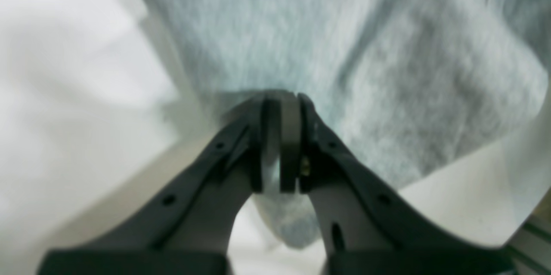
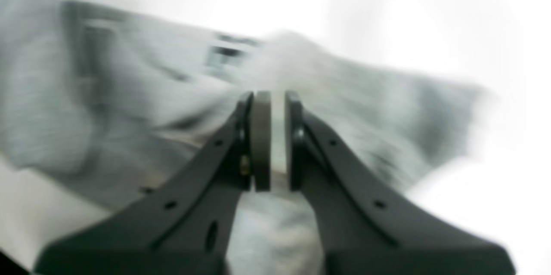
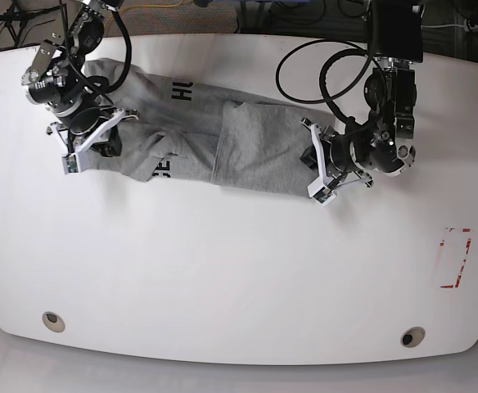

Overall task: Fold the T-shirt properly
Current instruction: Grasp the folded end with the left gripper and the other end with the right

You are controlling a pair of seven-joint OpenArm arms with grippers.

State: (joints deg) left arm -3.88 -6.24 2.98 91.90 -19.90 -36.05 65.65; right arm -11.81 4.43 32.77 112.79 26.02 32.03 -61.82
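We see the left gripper (image 1: 280, 146) clenched on the T-shirt (image 3: 223, 143) at one end; the right gripper (image 2: 271, 141) pinches its other end; it lies stretched across the white table (image 3: 239, 270).

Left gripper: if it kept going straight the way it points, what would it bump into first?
The left gripper is already shut on the grey T-shirt. Straight ahead is more of that shirt's cloth, so it would probably just push into the fabric, with the white table under it.
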